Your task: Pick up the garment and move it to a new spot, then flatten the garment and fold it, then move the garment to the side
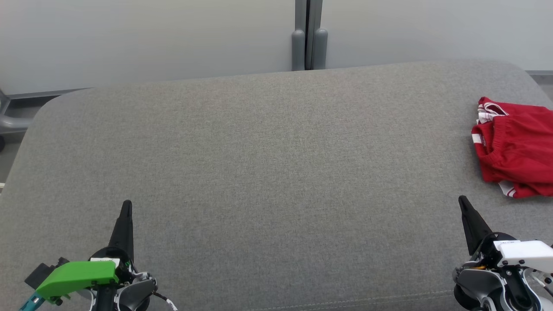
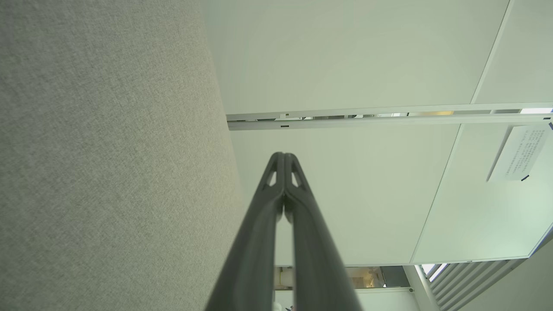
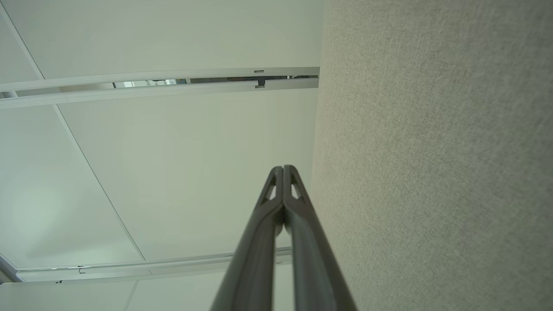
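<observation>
A red garment with white trim lies folded at the right edge of the grey cushioned surface, partly cut off by the head view's border. My left gripper rests at the lower left, shut and empty, far from the garment. At the lower right my right gripper is shut too, a short way in front of and left of the garment, not touching it. In the left wrist view the left gripper has its tips pressed together. The right gripper shows the same in its own wrist view.
Pale wall panels stand behind the surface, with a grey post at the join. A grey frame part sits at the far left edge. The fabric surface runs beside the left fingers, and likewise beside the right.
</observation>
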`<state>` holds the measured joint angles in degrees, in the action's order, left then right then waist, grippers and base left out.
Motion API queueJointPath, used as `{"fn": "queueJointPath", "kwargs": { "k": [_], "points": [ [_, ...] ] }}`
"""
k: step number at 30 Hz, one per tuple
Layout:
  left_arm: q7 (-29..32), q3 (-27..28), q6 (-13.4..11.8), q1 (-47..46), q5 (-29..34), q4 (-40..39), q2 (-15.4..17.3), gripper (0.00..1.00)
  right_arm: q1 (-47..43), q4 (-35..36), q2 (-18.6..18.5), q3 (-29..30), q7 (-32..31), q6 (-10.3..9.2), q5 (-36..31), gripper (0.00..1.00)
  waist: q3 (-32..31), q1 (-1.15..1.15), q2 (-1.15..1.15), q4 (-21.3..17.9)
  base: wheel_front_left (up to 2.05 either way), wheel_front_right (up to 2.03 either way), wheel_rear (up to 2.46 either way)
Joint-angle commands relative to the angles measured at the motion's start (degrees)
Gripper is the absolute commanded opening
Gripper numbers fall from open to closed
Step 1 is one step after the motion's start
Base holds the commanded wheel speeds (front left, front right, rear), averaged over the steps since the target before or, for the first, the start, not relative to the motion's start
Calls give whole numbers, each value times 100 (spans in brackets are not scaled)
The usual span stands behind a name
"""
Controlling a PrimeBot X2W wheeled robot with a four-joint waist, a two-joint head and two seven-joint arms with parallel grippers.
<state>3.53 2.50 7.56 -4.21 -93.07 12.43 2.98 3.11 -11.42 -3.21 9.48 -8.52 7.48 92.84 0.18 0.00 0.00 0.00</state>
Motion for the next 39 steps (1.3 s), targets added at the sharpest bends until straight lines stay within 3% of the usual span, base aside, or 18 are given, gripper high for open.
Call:
{"fn": "queueJointPath", "kwargs": {
  "k": [1,39],
  "points": [
    [34,27,24,-85,-8,2,-6,0,58,-12,-12,15,-32,2,8,0,0,0,0,0,0,0,0],
    [45,41,24,-84,16,2,-18,0,61,-13,5,37,-50,2,-21,0,0,0,0,0,0,0,0]
  ]
}}
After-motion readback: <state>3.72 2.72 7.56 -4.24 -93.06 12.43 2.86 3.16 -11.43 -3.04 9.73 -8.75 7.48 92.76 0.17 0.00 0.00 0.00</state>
